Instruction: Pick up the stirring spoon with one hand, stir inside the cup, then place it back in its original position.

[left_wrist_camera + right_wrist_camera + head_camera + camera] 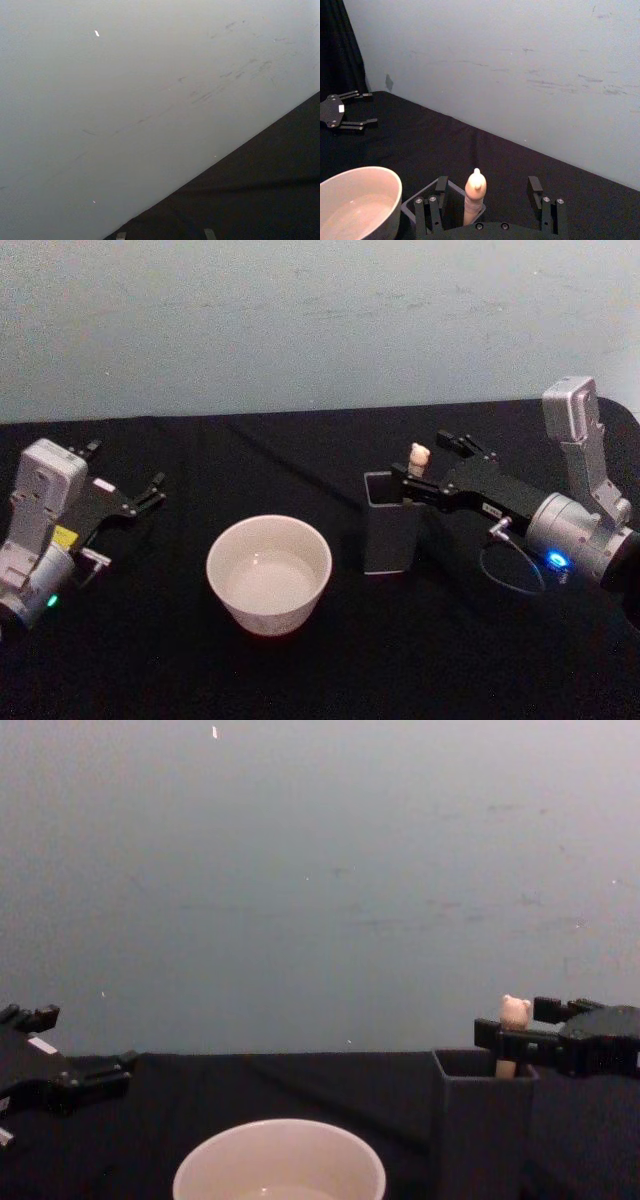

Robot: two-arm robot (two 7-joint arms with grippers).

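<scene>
- left gripper [128, 476] is idling open and empty, far left of the holder [385, 535]; cup [265, 612] is sitting just left of it
- stirring spoon [419, 458] is standing in the holder, with the right gripper [428, 462] straddling it wide open and empty. I'd centre first, then pinch the handle up high

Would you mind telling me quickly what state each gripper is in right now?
Left gripper: open, holding nothing.
Right gripper: open, jaws either side of the spoon in the holder, not gripping it.
</scene>
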